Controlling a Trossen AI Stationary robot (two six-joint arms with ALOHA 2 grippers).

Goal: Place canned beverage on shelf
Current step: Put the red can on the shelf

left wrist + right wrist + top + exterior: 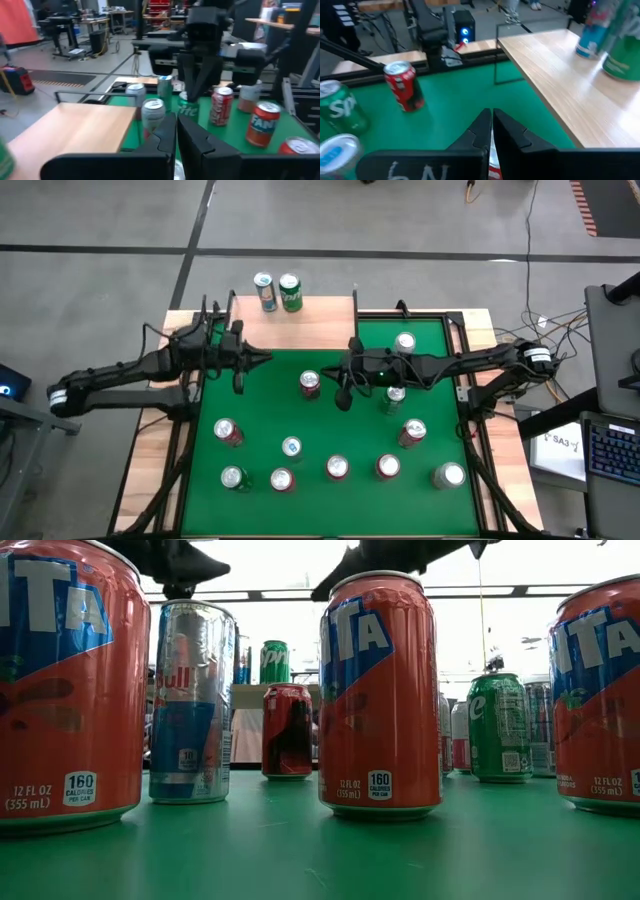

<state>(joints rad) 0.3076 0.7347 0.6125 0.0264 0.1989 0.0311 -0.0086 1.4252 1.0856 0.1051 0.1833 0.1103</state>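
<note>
Both grippers pressed together, holding nothing. Left gripper (262, 358) hangs over the far-left part of the green table (300, 420), fingertips just past the front edge of the shelf (320, 325). Right gripper (347, 370) faces it from the opposite side, tips pointing toward the left gripper, well apart from it.

Shelf is the light-wood board behind both grippers, at the table's far edge. Two cans already stand on it, side by side at its far left corner: a blue-and-silver can (264, 288) and a green Sprite can (290, 290).

Red cola can (310, 383) stands on the green between the two grippers, just beside and slightly in front of the right gripper's tips; in the right wrist view it shows ahead of the closed fingers (485, 131). Green can (395, 396) sits under the right arm, close behind the gripper. Silver-top can (404, 342) stands on the far side of that arm.

Nearer the front edge, well apart from both grippers: red can (227, 432), slim blue-silver can (291, 448), red can (412, 432), and a front row of five cans (337, 468).

Left wrist view shows its own shut fingers (167, 140) over the shelf edge, right arm opposite.
</note>
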